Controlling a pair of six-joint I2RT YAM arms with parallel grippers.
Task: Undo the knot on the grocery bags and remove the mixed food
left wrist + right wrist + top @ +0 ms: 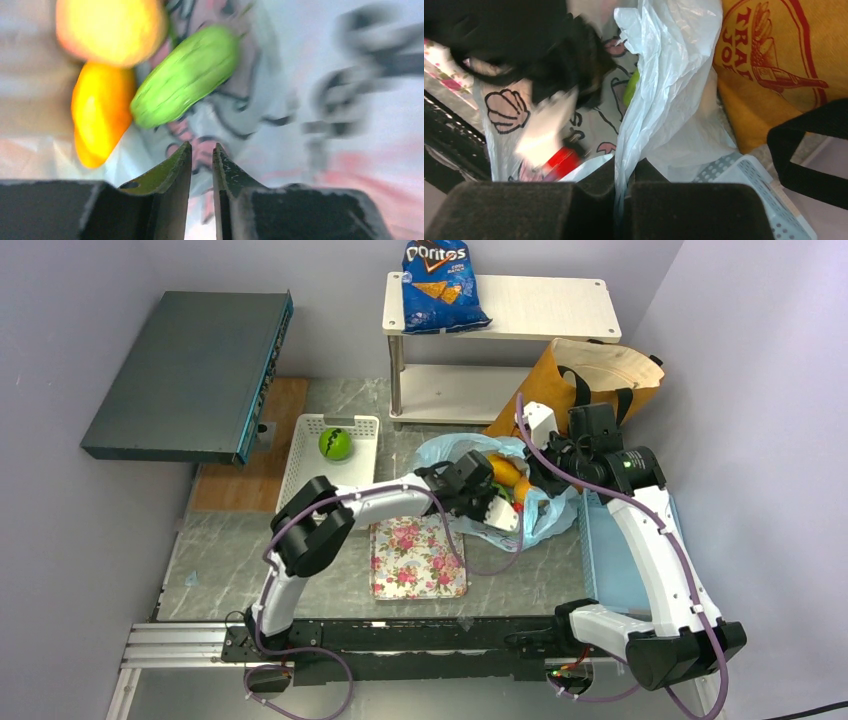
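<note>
The light-blue cartoon-printed plastic bag [540, 515] lies open at mid-table. My right gripper [541, 472] is shut on a bunched edge of it [664, 75] and holds it up. My left gripper [500, 502] is inside the bag's mouth, its jaws almost together [202, 150] with only bag plastic behind the slit. Just ahead of it lie a long green vegetable [185, 82], an orange-yellow mango [100, 112] and an orange round fruit [112, 27]. The orange-tan tote [590, 380] with black straps stands behind, its red logo [774, 60] close to my right gripper. A green round fruit [335, 444] sits in the white basket [305, 475].
A floral tray [417, 557] lies in front of the bag. A pale perforated bin [610, 560] stands to the right. A white shelf unit [520, 310] at the back holds the blue Doritos bag [440, 285]. A dark flat box [190, 375] sits at the back left.
</note>
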